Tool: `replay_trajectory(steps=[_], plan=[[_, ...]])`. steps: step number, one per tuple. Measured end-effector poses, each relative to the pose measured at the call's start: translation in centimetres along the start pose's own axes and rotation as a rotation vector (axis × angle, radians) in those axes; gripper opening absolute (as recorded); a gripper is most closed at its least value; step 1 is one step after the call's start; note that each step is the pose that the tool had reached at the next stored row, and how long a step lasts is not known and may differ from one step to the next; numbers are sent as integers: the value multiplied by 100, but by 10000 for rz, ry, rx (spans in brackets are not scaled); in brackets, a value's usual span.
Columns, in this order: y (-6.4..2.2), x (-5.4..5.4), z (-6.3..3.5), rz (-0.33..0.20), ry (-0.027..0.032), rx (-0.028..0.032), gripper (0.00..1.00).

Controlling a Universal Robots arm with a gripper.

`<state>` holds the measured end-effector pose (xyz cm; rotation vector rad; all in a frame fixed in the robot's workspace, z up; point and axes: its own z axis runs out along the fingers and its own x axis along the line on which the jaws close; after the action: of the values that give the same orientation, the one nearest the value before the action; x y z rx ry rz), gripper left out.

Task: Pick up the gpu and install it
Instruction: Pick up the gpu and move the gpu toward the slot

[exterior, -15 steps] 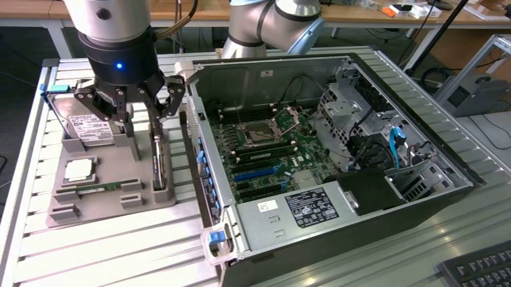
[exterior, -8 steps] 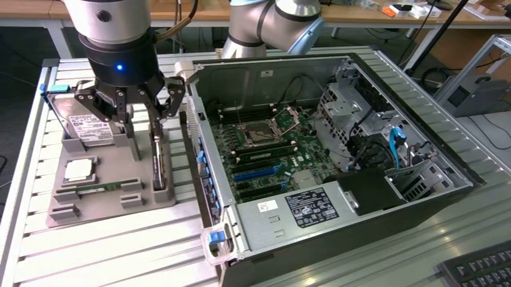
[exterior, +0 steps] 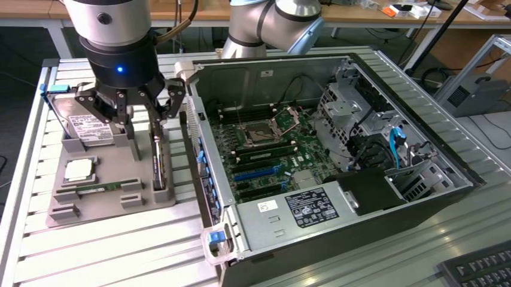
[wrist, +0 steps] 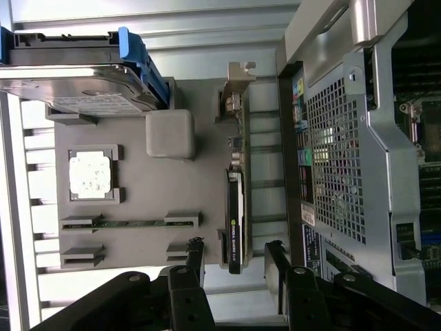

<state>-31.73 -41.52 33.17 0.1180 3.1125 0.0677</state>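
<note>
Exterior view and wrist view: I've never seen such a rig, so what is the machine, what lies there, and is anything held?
It is a robot arm ending in a black gripper. The exterior view's camera sits off the arm, the wrist view's on its wrist. On the slatted metal table stand an open computer case and a grey holder tray with a silver hard drive, a square processor chip, a green memory stick and the thin black gpu card on edge. The open gripper straddles that card; nothing is held.
</note>
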Motion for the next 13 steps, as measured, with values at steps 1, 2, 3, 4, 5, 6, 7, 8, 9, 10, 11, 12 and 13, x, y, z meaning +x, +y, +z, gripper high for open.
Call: replay_trajectory(steps=[1, 2, 3, 4, 5, 6, 7, 8, 9, 10, 11, 12, 13], plan=[[-2, 0, 3, 0, 1, 1, 48], [-4, 0, 6, 0, 0, 0, 48], [-5, 0, 8, 0, 0, 0, 48], [-6, -1, 11, 0, 0, 0, 48], [-9, 0, 16, 0, 0, 1, 48], [-12, -1, 19, 0, 0, 0, 48], [-13, -1, 22, 0, 0, 0, 48], [-14, -1, 23, 0, 0, 1, 48], [-17, -1, 26, 0, 1, 1, 48], [-18, -1, 27, 0, 0, 0, 48], [-19, -1, 30, 0, 0, 0, 48], [-20, -1, 31, 0, 0, 0, 48], [-21, -1, 33, 0, 0, 0, 48]])
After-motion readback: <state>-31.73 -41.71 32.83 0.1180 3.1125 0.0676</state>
